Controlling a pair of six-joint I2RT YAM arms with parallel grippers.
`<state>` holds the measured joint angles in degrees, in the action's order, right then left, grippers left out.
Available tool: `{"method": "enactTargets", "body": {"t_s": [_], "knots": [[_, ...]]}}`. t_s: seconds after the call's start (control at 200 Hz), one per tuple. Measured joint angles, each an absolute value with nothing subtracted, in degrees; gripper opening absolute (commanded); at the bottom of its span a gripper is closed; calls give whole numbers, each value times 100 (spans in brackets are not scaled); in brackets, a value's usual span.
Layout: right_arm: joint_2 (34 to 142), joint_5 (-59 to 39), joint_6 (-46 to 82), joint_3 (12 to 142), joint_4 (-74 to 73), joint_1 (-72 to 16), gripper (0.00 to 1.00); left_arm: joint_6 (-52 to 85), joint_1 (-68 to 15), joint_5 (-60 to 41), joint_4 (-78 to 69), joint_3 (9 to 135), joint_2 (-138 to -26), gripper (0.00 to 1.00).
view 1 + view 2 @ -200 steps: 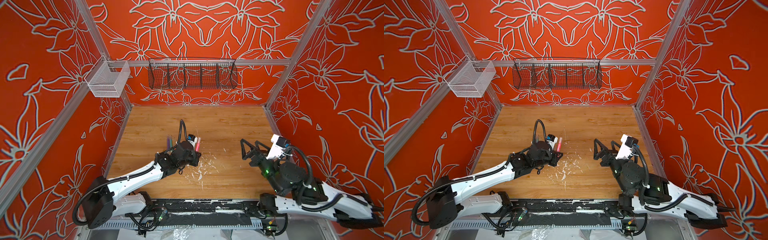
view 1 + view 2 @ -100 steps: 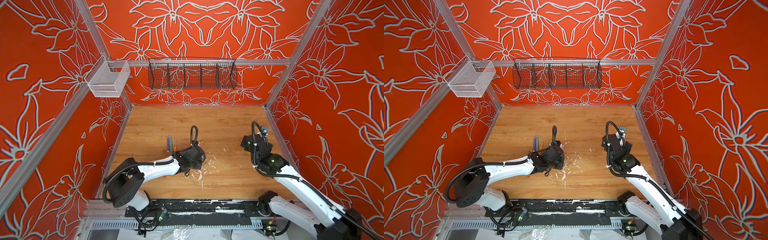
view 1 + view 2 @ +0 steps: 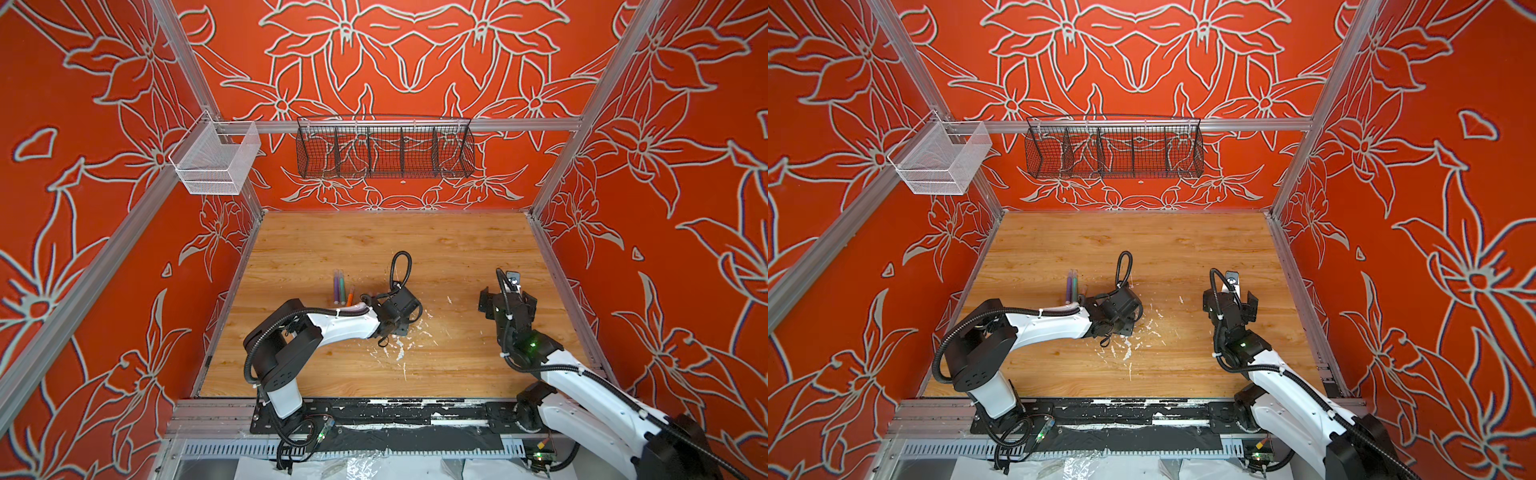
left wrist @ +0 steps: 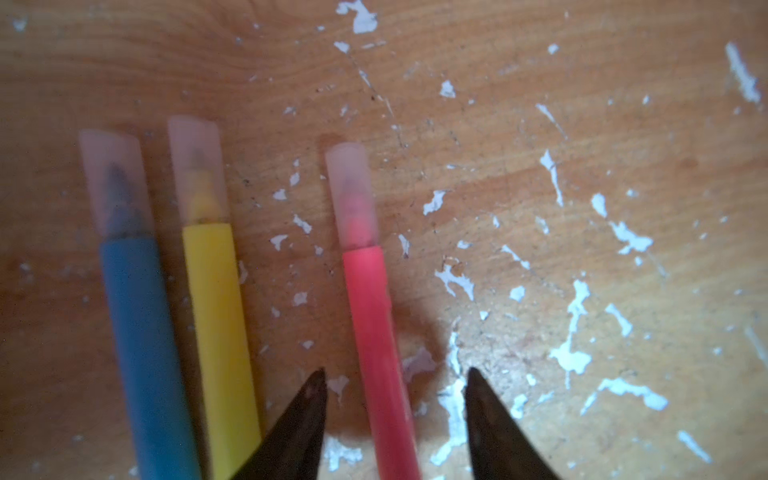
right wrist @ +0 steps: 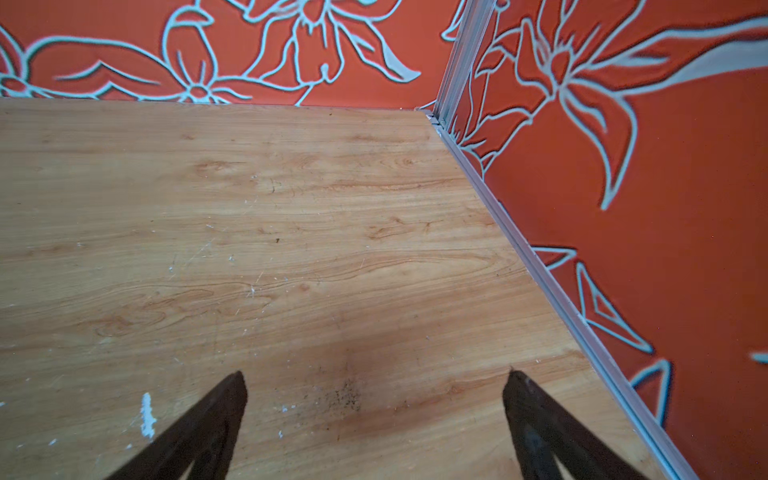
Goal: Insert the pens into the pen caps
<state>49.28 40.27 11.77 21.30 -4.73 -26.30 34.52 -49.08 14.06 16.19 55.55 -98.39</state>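
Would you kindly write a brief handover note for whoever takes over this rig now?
Left gripper open, straddling the pink pen, not gripping.
Right gripper open, empty, over bare table.
Blue pen, yellow pen and pink pen lie side by side, each in a clear cap.
Purple pen, green pen and orange pen lie left of the left gripper in a top view.
Done: three capped. Left: check the other three; caps too small to tell.

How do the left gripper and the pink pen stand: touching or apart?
Apart. In the left wrist view the pink pen lies between the fingers of the open left gripper, with bare wood showing on each side of it.
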Motion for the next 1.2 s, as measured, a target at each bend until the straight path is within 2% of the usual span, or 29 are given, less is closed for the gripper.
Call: {"method": "enactTargets", "body": {"t_s": [0.205, 0.3, 0.375, 0.45, 0.52, 0.6, 0.746, 0.776, 0.856, 1.006, 1.101, 1.201], "knots": [[5041, 4394, 646, 1785, -1559, -2453, 98, 3245, -4908, 1511, 1949, 5867, -9721, 86], [5607, 4451, 486, 1658, -2102, -2169, 98, 3030, -4884, 1730, 2029, 5992, -9290, 91], [6154, 4423, 434, 1627, -2534, -1935, 97, 2880, -4810, 2073, 2029, 5999, -8696, 100], [6604, 4206, 384, 1605, -2952, -1629, 97, 2707, -4567, 2519, 1922, 5977, -8044, 98], [6842, 3940, 298, 1573, -3332, -1400, 97, 2510, -4123, 3070, 1437, 5739, -7456, 100], [7210, 3566, 250, 1500, -4042, -1138, 97, 2150, -3435, 3555, 753, 5216, -7043, 90], [7931, 2615, 167, 1614, -4399, -694, 98, 1542, -2110, 4147, -628, 3813, -7070, 88], [8029, 2445, 165, 1629, -4466, -633, 97, 1402, -1850, 4171, -913, 3474, -7135, 91], [8178, 2091, 165, 1632, -4598, -558, 98, 1253, -1350, 4204, -967, 3041, -7360, 89], [8187, 1778, 156, 1632, -4766, -528, 97, 773, -1041, 3863, -1662, 3083, -7502, 90], [8187, 1688, 152, 1632, -4836, -528, 97, 523, -1037, 3826, -2200, 2971, -7415, 96], [8187, 1645, 152, 1632, -4862, -519, 97, 475, -906, 3682, -2783, 2416, -7196, 97]]}}
